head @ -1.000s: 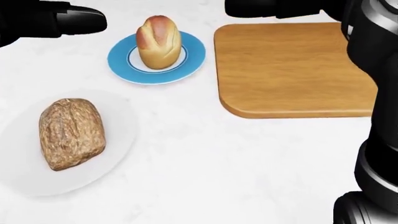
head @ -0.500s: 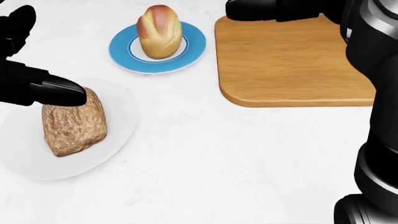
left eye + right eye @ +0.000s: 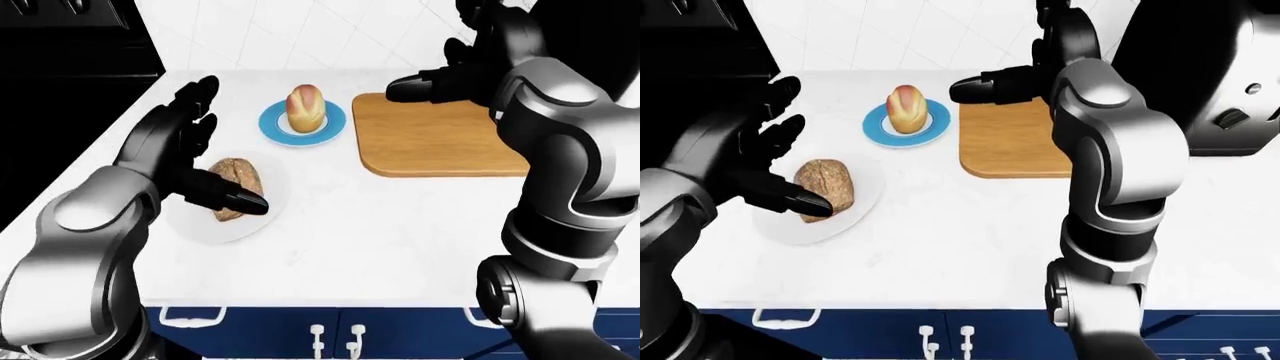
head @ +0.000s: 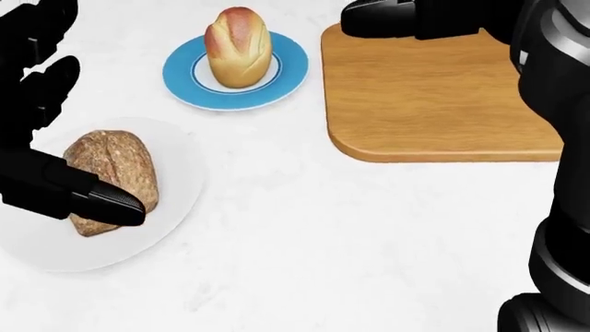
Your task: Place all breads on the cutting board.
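A brown rustic loaf (image 4: 115,166) lies on a white plate (image 4: 175,207) at the left of the head view. A golden roll (image 4: 238,47) stands on a blue plate (image 4: 281,76) at the top. The wooden cutting board (image 4: 434,97) lies bare at the upper right. My left hand (image 3: 230,154) is open around the loaf: the thumb (image 4: 111,202) crosses its lower edge and the other fingers (image 4: 50,76) spread above its left side. My right hand (image 3: 430,84) is open and empty, hovering over the board's top-left corner.
The white counter's near edge (image 3: 330,304) runs above blue cabinet fronts at the bottom of the left-eye view. A black appliance (image 3: 60,67) stands at the upper left. A white tiled wall (image 3: 300,30) runs behind the plates.
My left hand has come down from the upper left to the brown loaf, and its thumb now lies over the loaf's lower edge. The right hand has hardly moved. The view has shifted slightly.
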### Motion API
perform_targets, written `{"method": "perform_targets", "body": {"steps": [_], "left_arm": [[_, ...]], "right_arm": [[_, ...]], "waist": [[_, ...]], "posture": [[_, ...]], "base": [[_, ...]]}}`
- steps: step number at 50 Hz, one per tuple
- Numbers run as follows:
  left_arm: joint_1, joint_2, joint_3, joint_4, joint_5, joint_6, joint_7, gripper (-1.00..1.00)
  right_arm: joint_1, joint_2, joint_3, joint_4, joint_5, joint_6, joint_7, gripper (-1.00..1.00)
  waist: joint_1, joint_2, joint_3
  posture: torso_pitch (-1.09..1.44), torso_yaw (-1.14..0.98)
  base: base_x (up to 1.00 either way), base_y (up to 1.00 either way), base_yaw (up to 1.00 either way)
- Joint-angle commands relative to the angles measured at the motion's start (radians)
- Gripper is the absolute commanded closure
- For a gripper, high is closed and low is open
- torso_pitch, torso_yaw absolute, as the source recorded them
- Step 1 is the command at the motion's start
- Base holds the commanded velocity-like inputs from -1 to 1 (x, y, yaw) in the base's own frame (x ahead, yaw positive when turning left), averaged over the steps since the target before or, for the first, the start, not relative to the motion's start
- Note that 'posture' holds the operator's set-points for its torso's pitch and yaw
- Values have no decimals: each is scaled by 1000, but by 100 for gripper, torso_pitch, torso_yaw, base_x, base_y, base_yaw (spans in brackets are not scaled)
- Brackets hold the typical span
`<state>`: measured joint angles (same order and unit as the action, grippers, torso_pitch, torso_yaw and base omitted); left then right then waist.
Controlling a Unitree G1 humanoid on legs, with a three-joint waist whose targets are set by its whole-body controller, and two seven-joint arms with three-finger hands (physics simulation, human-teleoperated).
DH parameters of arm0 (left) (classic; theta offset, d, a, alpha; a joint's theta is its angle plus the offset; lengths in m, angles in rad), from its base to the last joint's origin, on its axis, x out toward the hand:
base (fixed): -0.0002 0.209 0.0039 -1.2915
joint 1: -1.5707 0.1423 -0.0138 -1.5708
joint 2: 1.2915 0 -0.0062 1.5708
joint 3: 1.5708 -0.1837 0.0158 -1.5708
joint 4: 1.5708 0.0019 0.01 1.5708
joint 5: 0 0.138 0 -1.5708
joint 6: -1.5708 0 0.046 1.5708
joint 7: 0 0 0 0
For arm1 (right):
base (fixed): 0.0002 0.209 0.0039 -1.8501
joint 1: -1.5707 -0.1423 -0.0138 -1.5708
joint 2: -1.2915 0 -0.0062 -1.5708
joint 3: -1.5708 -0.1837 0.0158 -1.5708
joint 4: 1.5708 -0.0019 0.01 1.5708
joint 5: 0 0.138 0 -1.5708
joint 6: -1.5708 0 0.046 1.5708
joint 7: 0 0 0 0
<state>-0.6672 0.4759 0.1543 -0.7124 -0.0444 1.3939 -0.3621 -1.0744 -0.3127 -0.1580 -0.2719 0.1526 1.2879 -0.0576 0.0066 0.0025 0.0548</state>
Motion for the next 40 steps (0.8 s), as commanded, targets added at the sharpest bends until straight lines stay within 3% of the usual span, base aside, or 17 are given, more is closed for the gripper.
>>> {"method": "perform_targets", "body": {"steps": [1,4,21,40], "left_arm": [[-13,7,14,-22,36,-34,-19,-86],[1,-2,8,-12,66,-56,-40,-71],[75,-18,4,-1,226,-129,-170,-71],[116,-79,4,120,374,-281,-243,-68]], "right_arm": [[-31,-9,-8,-31,0,-27,-5,-100],[-27,-7,-9,-35,3,-25,-8,-100],[-22,-5,-9,-42,18,-24,-20,-100],[7,-7,-15,-59,31,-34,-26,-100]], "waist": [[0,1,-27],[1,0,-27],[2,-2,-29],[4,-6,-32]], "posture": [[0,0],[0,0],[0,0],[0,0]], "base": [[0,0,0],[0,0,0],[0,0,0],[0,0,0]]}}
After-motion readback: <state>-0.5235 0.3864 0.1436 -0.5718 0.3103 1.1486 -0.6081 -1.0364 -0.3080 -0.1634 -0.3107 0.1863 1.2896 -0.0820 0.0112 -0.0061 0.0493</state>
